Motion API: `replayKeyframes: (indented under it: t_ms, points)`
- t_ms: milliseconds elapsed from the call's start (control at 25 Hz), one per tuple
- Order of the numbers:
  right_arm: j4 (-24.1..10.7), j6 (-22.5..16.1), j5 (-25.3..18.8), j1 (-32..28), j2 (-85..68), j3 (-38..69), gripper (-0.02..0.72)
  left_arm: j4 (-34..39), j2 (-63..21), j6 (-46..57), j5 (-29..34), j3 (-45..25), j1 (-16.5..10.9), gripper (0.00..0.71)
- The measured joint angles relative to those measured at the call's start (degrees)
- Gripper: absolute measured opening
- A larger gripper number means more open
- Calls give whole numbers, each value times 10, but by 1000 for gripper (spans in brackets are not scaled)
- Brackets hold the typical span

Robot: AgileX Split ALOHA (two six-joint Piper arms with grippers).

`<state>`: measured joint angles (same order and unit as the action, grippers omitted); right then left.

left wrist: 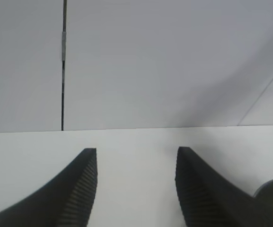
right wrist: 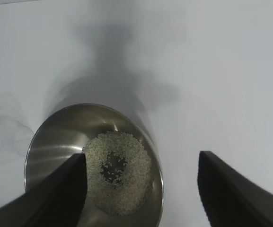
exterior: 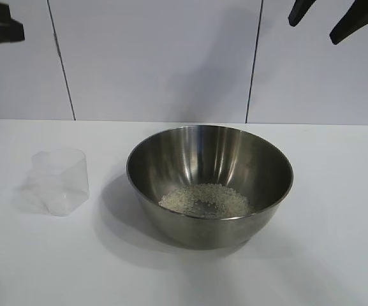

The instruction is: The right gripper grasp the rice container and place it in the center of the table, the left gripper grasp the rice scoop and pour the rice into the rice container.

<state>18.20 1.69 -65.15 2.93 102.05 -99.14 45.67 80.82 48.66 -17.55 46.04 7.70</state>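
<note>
Table point(exterior: 337, 268): rice container point(exterior: 210, 182) below open right end effector point(exterior: 327, 22).

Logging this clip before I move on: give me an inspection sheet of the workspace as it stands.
Surface: white table, bare apart from the job's things.
Job's things: steel bowl near the centre, rice in its bottom; empty clear scoop set down beside it, apart.
Clutter: nothing seen.
Grippers: left gripper raised at the upper left edge of the exterior view, open, empty; right gripper raised above the bowl, open, empty.
Cables: nothing seen.
Surroundings: white panelled wall behind.
</note>
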Motion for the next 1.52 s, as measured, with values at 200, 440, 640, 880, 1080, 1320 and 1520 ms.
replayKeyframes:
  t_ms: [200,440,640,880,1080,1320,1520]
  points:
    - [0,8,-14,0,0,0,463,368,-2,368,23,76,42,375]
    - [2,19,-39,0,0,0,463,552,14,617,-122,138,48,362]
    - [11,27,-56,0,0,0,463,563,42,661,-253,161,48,343]
    - [14,27,-56,0,0,0,463,563,51,666,-288,167,48,342]
    - [19,27,-56,0,0,0,463,563,51,661,-302,173,21,342]
    - [70,27,-56,0,0,0,463,563,51,658,-302,171,-18,342]
    - [93,27,-56,2,0,0,463,563,51,644,-302,144,-18,342]
